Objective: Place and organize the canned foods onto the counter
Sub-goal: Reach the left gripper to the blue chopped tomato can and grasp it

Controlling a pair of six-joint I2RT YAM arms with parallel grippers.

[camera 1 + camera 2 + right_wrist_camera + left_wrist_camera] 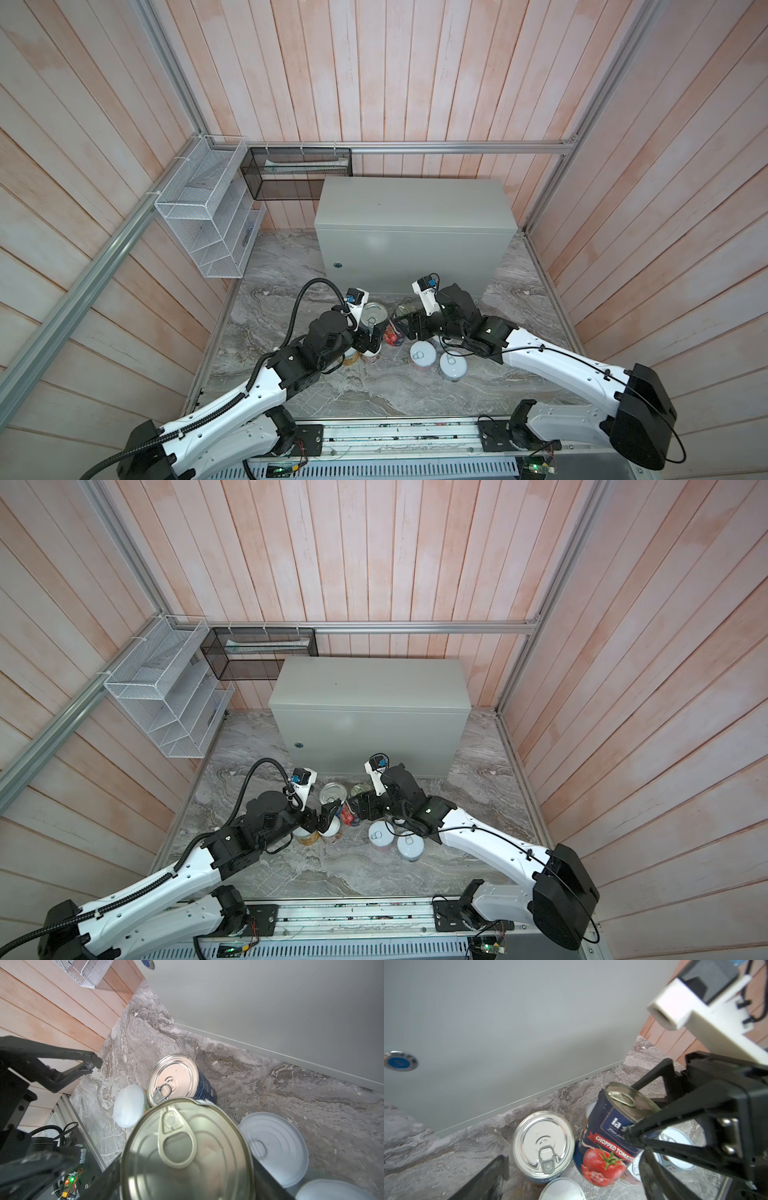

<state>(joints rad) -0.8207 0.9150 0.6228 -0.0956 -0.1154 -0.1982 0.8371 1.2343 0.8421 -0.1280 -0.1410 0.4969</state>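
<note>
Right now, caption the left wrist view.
Right gripper grips a tilted blue tomato can beside a silver-lidded can, near a grey metal box.

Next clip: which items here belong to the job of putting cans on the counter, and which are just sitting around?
Job:
tomato can
silver-topped blue can
white pull-tab can
second pull-tab can
white-lidded can
grey-green counter

Lying about:
white wire rack
black mesh basket
marble surface

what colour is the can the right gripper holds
Dark blue with a red tomato and red banner; the tomato can shows best in the left wrist view.
</note>
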